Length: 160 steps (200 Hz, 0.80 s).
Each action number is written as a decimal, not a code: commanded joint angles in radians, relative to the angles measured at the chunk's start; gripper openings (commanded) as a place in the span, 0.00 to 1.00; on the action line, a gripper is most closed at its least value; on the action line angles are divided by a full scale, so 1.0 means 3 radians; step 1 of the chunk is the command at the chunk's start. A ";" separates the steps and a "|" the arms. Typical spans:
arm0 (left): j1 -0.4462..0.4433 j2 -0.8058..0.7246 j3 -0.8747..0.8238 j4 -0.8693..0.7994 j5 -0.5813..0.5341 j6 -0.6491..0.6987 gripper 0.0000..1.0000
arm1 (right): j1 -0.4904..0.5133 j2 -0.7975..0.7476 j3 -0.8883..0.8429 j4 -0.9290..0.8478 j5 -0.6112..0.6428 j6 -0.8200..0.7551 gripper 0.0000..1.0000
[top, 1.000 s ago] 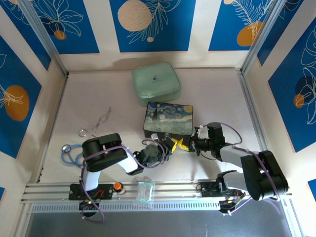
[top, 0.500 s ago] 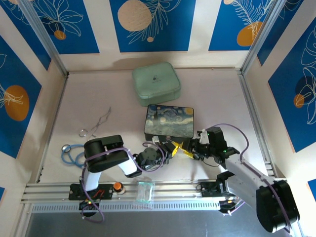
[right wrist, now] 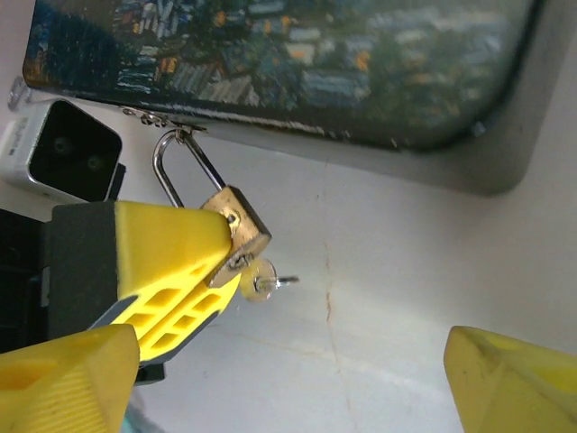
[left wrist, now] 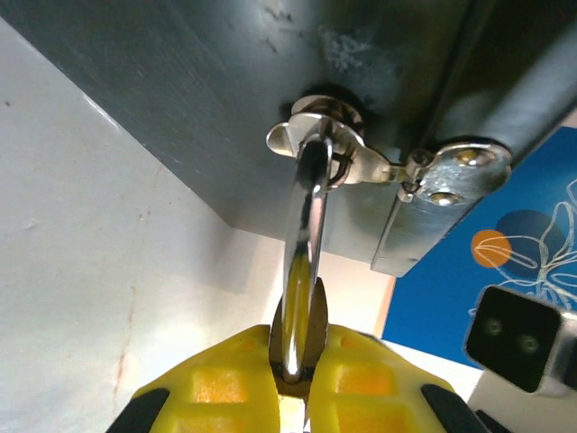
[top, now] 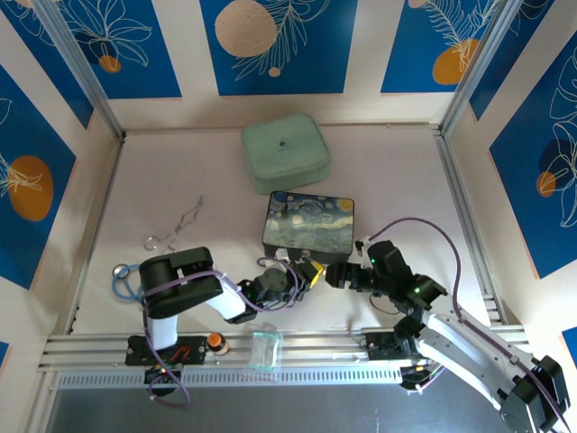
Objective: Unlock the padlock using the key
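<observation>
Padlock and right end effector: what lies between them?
In the right wrist view, the key sticks out of the padlock at its lower end; past it there is bare table up to the open right end effector.

I have open table [top: 397, 171] along the right edge and far right corner. Mid-table the painted box [top: 309, 222] and green case [top: 285, 152] block me; the left gripper [top: 312, 271], clamped on the padlock [right wrist: 238, 225], crowds the box's near side
</observation>
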 commanded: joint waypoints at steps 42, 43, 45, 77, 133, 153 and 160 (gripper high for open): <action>0.0092 -0.0269 -0.0113 -0.0935 0.0012 0.0273 0.00 | 0.0195 0.0156 -0.0054 0.0681 -0.0024 -0.0893 0.80; 0.0093 -0.0277 -0.0114 -0.0945 0.0015 0.0277 0.00 | 0.0198 0.0160 -0.0052 0.0688 -0.0027 -0.0898 0.79; 0.0097 -0.0289 -0.0117 -0.0956 0.0017 0.0284 0.00 | 0.0208 0.0170 -0.0045 0.0687 -0.0017 -0.0902 0.79; 0.0188 -0.0523 -0.0128 -0.1247 0.0141 0.0469 0.00 | 0.0492 0.0379 -0.0010 0.0685 0.0297 -0.1029 0.70; 0.0341 -0.0966 -0.0089 -0.1850 0.0334 0.0809 0.00 | 0.1213 0.0976 0.0118 0.0931 0.1069 -0.1197 0.62; 0.0351 -0.1043 -0.0082 -0.1912 0.0372 0.0839 0.00 | 0.1273 0.1138 0.0098 0.1211 0.1152 -0.1195 0.56; 0.0354 -0.1052 -0.0087 -0.1911 0.0389 0.0841 0.00 | 0.1284 0.1158 0.0087 0.1307 0.1198 -0.1199 0.53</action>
